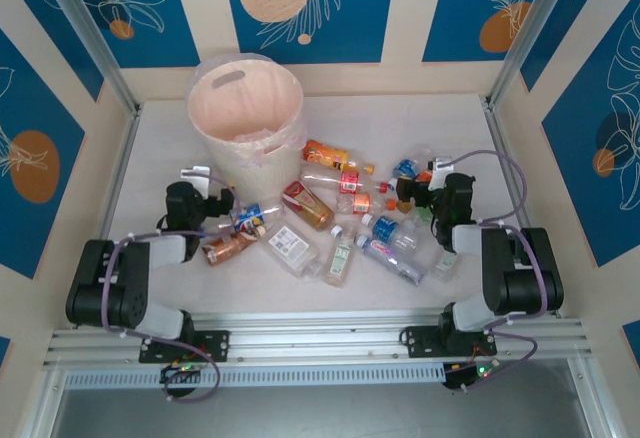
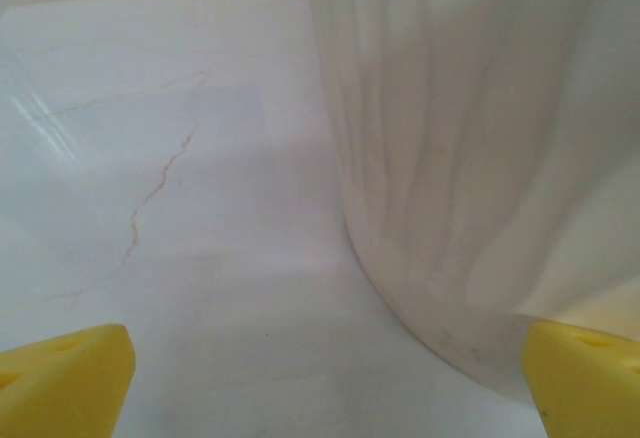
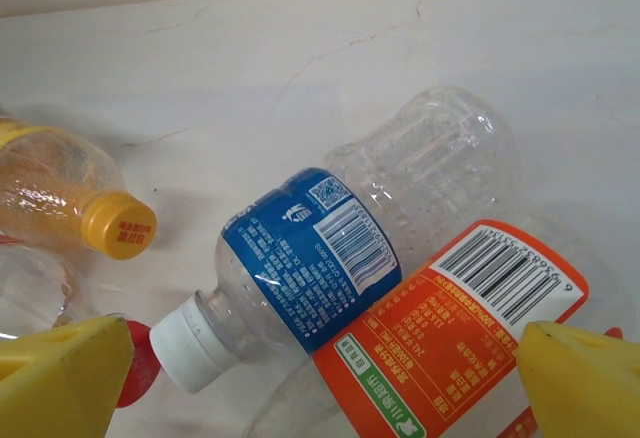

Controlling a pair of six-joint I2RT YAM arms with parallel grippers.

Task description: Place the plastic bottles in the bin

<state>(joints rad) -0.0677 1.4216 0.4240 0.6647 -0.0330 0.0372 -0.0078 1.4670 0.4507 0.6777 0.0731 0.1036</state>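
Right hand (image 3: 320, 383), released, hangs over the blue-labelled bottle (image 3: 310, 258); the orange-labelled bottle (image 3: 470, 328) overlapping at four o'clock may get pinched too. Left hand (image 2: 325, 378), also released, could nudge the bin (image 2: 470, 158).

Black-and-white arms (image 1: 110, 283) carry lilac cables (image 1: 521, 193) and yellow fingers (image 3: 60, 378).

Left arm (image 1: 112, 280) and right arm (image 1: 512, 270) fold at the elbow — left gripper (image 1: 214, 201) and right gripper (image 1: 418, 190) point forward, jaws wide apart (nothing held).

Blue leaf-print walls (image 1: 350, 18), pale marbled table (image 1: 440, 128)
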